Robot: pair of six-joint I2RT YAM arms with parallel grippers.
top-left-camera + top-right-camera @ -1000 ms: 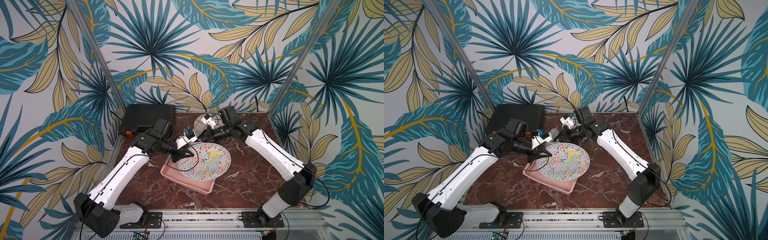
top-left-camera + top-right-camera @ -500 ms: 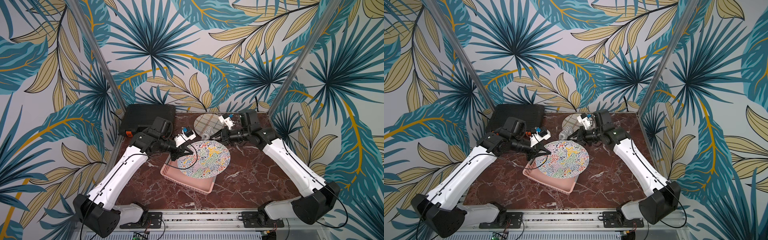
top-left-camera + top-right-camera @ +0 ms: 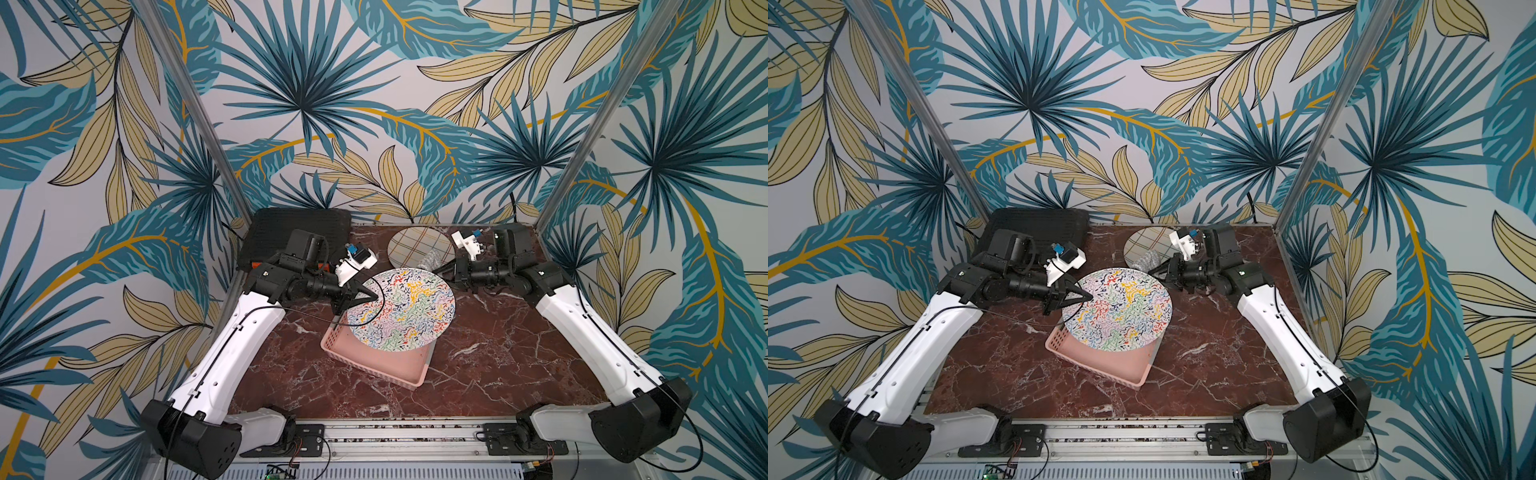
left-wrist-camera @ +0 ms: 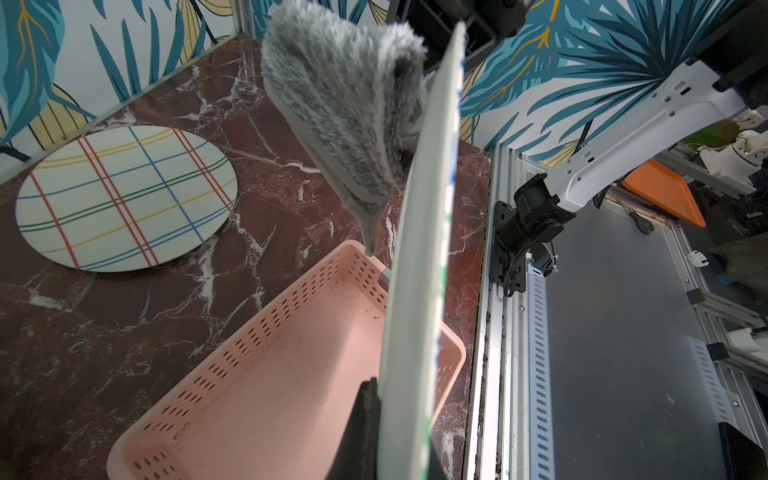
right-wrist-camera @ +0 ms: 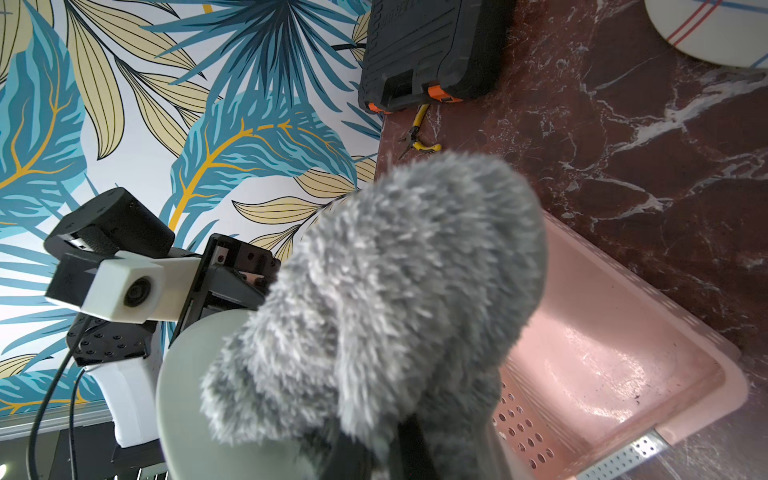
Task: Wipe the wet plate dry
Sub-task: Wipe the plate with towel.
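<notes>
Left tool clamps patterned plate over pink basket; right tool grips fluffy cloth, seemingly touching it

The plate is round, its face covered in multi-coloured squiggles on white, its back plain and pale. It hangs tilted at the middle of the table, face upward, over the pink basket, pinched at its 9 o'clock rim by the left gripper. A fluffy grey cloth, bunched in the right gripper, lies against the plate's back at the 1 o'clock rim.
</notes>
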